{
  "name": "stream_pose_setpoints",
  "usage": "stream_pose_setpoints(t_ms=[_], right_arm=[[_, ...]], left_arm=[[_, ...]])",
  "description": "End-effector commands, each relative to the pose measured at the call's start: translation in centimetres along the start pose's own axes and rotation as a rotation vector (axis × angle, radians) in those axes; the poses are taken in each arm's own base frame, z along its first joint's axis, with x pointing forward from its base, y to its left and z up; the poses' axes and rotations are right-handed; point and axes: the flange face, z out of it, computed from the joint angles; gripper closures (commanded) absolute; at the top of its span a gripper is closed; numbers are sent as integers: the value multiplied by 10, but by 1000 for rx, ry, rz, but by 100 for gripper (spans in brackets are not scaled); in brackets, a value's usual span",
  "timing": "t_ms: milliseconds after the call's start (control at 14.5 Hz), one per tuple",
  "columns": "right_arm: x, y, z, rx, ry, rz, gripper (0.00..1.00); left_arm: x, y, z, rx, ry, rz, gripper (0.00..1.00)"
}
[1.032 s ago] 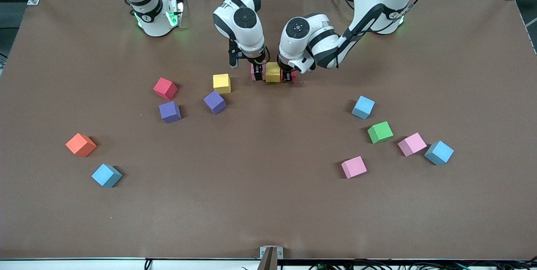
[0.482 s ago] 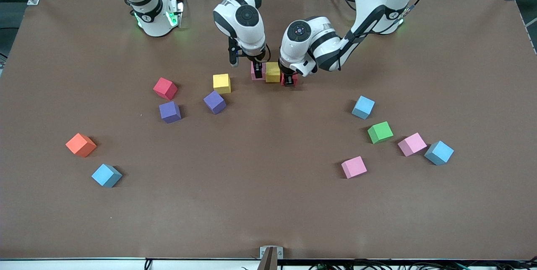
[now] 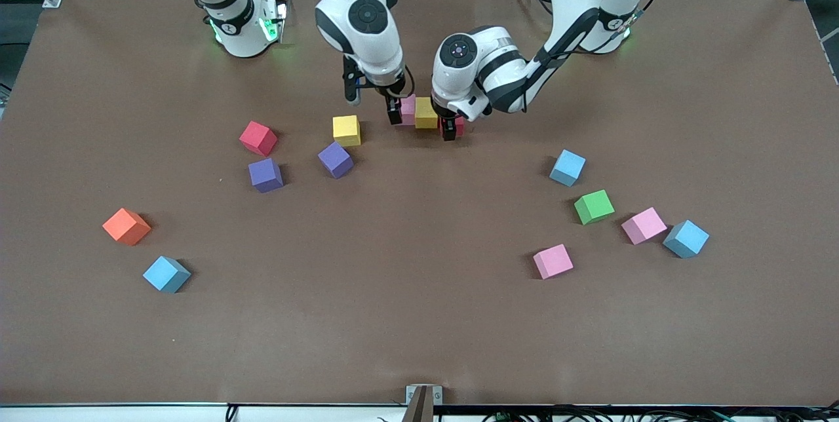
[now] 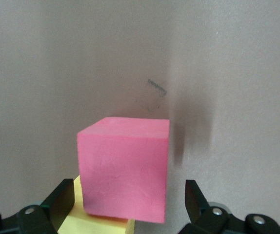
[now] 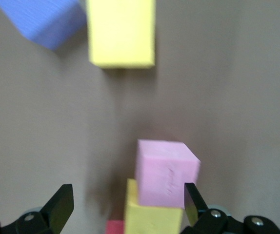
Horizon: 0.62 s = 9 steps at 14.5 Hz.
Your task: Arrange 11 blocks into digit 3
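A row of three touching cubes lies near the robots' bases: pink point(image 3: 408, 109), yellow point(image 3: 426, 113), red point(image 3: 459, 124). My left gripper point(image 3: 449, 127) is open over the red cube point(image 4: 124, 168), with a gap on each side of it point(image 4: 125, 207). My right gripper point(image 3: 393, 111) is open and empty beside the pink cube point(image 5: 165, 171), at the row's end toward the right arm point(image 5: 126, 207). Loose cubes: yellow point(image 3: 346, 130), two purple point(image 3: 335, 159) point(image 3: 265, 175), red point(image 3: 258, 138), light blue point(image 3: 567, 168), green point(image 3: 594, 206), two pink point(image 3: 643, 225) point(image 3: 552, 261).
An orange cube point(image 3: 126, 226) and a light blue cube point(image 3: 166, 274) lie toward the right arm's end, nearer the camera. Another light blue cube point(image 3: 685, 238) lies beside the pink one toward the left arm's end. The brown table point(image 3: 419, 330) is bare in front.
My right gripper has risen from the pink cube and moved off it toward the right arm's end. My left gripper has opened round the red cube and shifted slightly.
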Motion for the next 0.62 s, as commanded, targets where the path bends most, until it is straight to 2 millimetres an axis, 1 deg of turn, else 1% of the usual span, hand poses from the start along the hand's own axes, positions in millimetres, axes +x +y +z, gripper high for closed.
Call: stream_pose_setpoints(t_ms=[0, 138, 344, 482, 550], right_arm=[[34, -19, -6, 9, 19, -63, 0], [57, -37, -8, 16, 25, -95, 0], [92, -60, -7, 4, 34, -164, 0], [117, -70, -4, -8, 40, -204, 0], [125, -73, -2, -14, 41, -221, 0]], left_arm=[[-9, -15, -5, -56, 53, -165, 0], [-12, -26, -9, -52, 68, -142, 0], [-10, -30, -9, -51, 92, -135, 0], [-11, -34, -8, -49, 94, -128, 0], [-12, -35, -9, -48, 93, -126, 0]])
